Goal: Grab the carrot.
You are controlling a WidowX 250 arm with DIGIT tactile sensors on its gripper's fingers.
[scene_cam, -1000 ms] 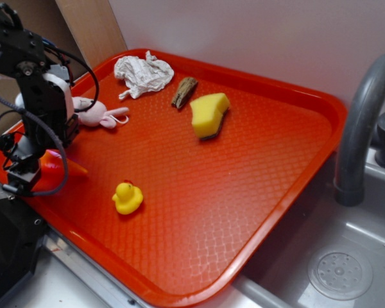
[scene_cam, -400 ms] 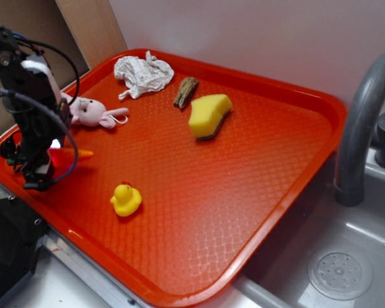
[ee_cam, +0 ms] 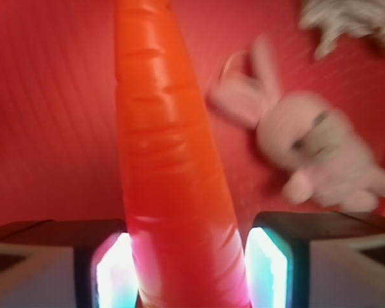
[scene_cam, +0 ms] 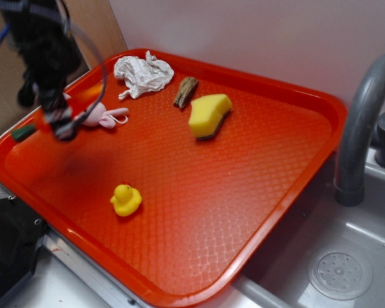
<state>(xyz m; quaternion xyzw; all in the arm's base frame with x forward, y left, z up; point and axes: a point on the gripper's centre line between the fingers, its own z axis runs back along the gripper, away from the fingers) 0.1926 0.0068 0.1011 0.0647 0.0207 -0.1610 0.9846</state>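
Since the earlier exterior frames the arm has risen from the near-left part of the tray toward its far-left edge, and the carrot, then low over the tray floor, is lifted with it.

Exterior view: the pincer (scene_cam: pixel 59 122) is motion-blurred above the left rim of the red tray (scene_cam: pixel 295 186). The carrot (scene_cam: pixel 32 127) sits in its grip, clear of the tray floor, only partly visible: an orange patch beside the fingers and a dark green stub pointing left past the rim. Just behind the pincer lies a pink plush bunny (scene_cam: pixel 101 115). Along the far side of the tray are a crumpled white paper (scene_cam: pixel 143 74), a small brown wood piece (scene_cam: pixel 184 92) and a yellow sponge (scene_cam: pixel 208 115), each apart from the others. A yellow rubber duck (scene_cam: pixel 126 199) stands near the front-left of the tray. At right, a grey faucet (scene_cam: pixel 359 128) arches over a grey sink (scene_cam: pixel 333 269).

Wrist view: the pincer (ee_cam: pixel 186 269) pinches the carrot (ee_cam: pixel 170 167), whose thick end is pressed between the two pale fingers (ee_cam: pixel 112 276) and whose taper runs upward out of frame. The bunny (ee_cam: pixel 308 147) lies on the tray (ee_cam: pixel 51 115) to the right of the carrot, blurred; the paper (ee_cam: pixel 353 22) shows at the upper right corner.
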